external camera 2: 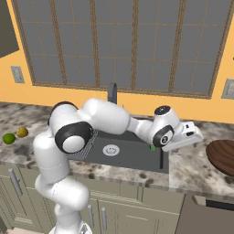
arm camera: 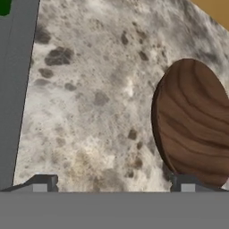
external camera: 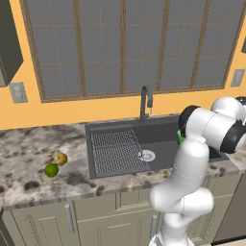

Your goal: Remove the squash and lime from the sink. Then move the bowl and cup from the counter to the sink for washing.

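I have the tool (arm camera: 114, 183) hanging over the speckled desk (arm camera: 89, 112) just past the right rim of the sink (external camera 2: 132, 157), its jaws spread as wide as they go and gripping nothing. In the hand view the two finger tips (arm camera: 42, 183) stand far apart at the bottom, bare stone between them. The bowl (arm camera: 194, 123) lies ahead of the tool and to its right side, resting on the desk, its near edge close beside the right finger tip; I cannot tell whether they touch. The cup (external camera 2: 152, 147) shows as a sliver of green behind the tool, at the sink's right edge, mostly hidden by the arm. The squash (external camera: 60, 158) and the lime (external camera: 51, 169) sit just beside each other on the desk far behind the tool, beyond the sink's opposite side, well apart from it.
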